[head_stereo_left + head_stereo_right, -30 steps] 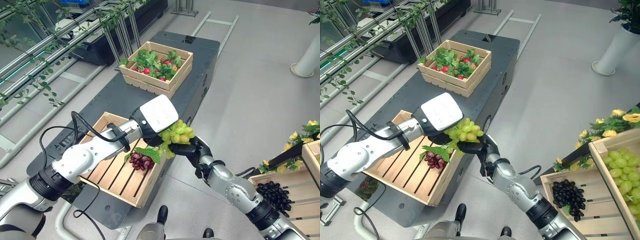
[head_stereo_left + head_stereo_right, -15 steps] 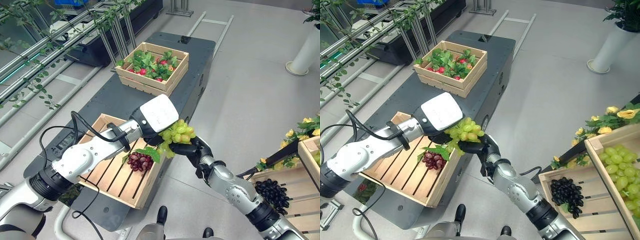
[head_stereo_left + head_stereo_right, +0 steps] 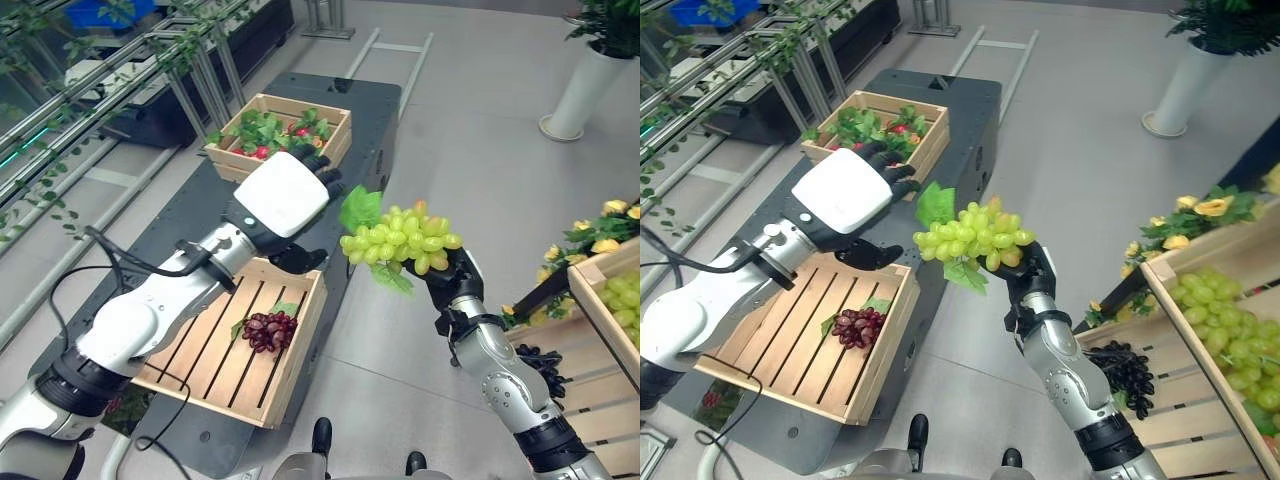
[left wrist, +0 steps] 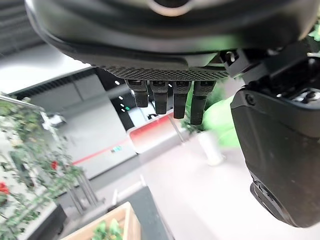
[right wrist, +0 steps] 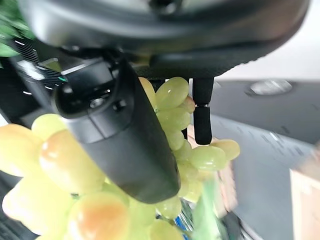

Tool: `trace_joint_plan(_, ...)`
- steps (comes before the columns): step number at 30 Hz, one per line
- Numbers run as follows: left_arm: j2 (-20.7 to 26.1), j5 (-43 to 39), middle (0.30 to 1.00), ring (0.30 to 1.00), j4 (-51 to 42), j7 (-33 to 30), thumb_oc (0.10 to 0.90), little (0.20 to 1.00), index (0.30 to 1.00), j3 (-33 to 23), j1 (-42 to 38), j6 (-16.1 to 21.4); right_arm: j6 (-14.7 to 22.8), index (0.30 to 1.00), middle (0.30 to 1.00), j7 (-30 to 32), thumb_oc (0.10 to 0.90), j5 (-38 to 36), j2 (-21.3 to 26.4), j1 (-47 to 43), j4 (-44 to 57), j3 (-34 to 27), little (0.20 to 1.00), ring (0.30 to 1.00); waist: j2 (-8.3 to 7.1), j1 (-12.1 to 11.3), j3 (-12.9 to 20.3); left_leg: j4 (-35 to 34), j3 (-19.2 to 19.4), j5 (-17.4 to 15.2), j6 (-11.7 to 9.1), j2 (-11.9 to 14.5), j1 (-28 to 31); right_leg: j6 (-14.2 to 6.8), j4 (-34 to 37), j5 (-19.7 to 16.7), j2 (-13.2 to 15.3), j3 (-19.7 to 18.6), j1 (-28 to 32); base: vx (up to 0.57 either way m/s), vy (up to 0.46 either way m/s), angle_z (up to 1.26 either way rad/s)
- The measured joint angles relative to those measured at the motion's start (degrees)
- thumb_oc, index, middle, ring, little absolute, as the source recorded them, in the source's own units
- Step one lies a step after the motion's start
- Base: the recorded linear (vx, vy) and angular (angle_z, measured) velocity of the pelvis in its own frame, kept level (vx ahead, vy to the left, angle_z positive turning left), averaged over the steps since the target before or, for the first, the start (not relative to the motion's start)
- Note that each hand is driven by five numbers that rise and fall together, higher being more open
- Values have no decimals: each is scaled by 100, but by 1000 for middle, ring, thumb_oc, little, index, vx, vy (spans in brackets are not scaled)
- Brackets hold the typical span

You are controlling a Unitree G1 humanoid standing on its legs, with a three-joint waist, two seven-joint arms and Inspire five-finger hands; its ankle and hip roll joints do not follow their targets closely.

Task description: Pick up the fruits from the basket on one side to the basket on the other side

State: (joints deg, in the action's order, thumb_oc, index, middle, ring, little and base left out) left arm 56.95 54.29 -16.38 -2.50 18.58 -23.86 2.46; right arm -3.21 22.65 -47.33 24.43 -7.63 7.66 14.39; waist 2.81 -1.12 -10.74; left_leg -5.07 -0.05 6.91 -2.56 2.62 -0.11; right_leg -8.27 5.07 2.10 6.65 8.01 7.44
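Since prev frame, left hand (image 3: 285,190) let go, fingers straight; right hand (image 3: 452,278) clutches green grapes (image 3: 400,237) aloft, right of crate (image 3: 300,345). I judge bunch soft, bruisable; held by berries.

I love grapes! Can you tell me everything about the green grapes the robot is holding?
The green grapes are one plump bunch of yellow-green berries, some blushed orange, with green leaves at one end and below. They look glossy. The right hand grips the bunch from underneath, holding it sideways in the air above the floor, beside the crate. Nothing else touches it.
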Motion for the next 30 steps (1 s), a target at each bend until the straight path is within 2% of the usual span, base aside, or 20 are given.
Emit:
trace_joint_plan(5,-68,-462,900,900,32,-294,800,900,900,-150,3,-249,14,300,300,0,400,226,-5,59,0,-37,300,300,-24,26,15,0,153,-9,12,12,21,-6,0,-43,3,-169,-75,-17,27,-17)
trace_joint_plan(9,-335,-962,900,900,214,-626,800,900,900,-342,91,-461,95,300,300,0,400,226,-17,62,0,-38,300,300,-60,57,36,-1,257,-18,25,16,55,-22,0,-78,11,-302,-105,-13,22,-15)
trace_joint_plan(14,-624,-1437,900,900,486,-1029,800,900,900,-405,192,-603,137,300,300,1,400,187,-20,48,1,-68,300,300,-235,100,138,-3,430,-59,42,29,119,-32,2,-120,18,-478,-183,-13,21,-19)
trace_joint_plan(17,-734,-1964,900,900,602,-1351,800,900,900,-416,375,-543,126,300,300,6,400,-202,-26,50,5,-78,300,300,-362,211,215,-3,550,-95,49,31,163,-39,2,-139,25,-615,-224,-11,32,-26)
trace_joint_plan(19,-976,-2285,900,900,644,-1492,800,900,900,-415,440,-516,76,300,300,45,400,-547,-25,42,15,-157,300,300,-438,268,261,-2,678,-116,56,36,177,-49,-2,-173,27,-748,-291,4,35,-31)
trace_joint_plan(22,-1183,-2505,900,900,830,-1680,800,900,900,-362,438,-442,-26,300,300,114,400,-735,-23,-84,76,-245,300,300,-484,338,290,-3,702,-150,56,37,200,-58,-3,-248,31,-860,-363,11,36,-39)
trace_joint_plan(26,-1344,-2861,900,900,1348,-1849,800,900,900,-135,411,-274,-224,300,300,226,400,-783,-12,-237,215,-277,300,300,-506,516,303,-6,880,-202,68,42,323,-70,-2,-330,33,-977,-392,20,45,-33)
trace_joint_plan(30,-1534,-3330,900,900,1475,-1858,800,900,900,67,415,-145,-440,300,300,345,400,-897,-9,-418,243,-287,300,300,-585,591,350,-32,1068,-256,49,51,371,-83,-2,-367,33,-1147,-482,27,43,-25)
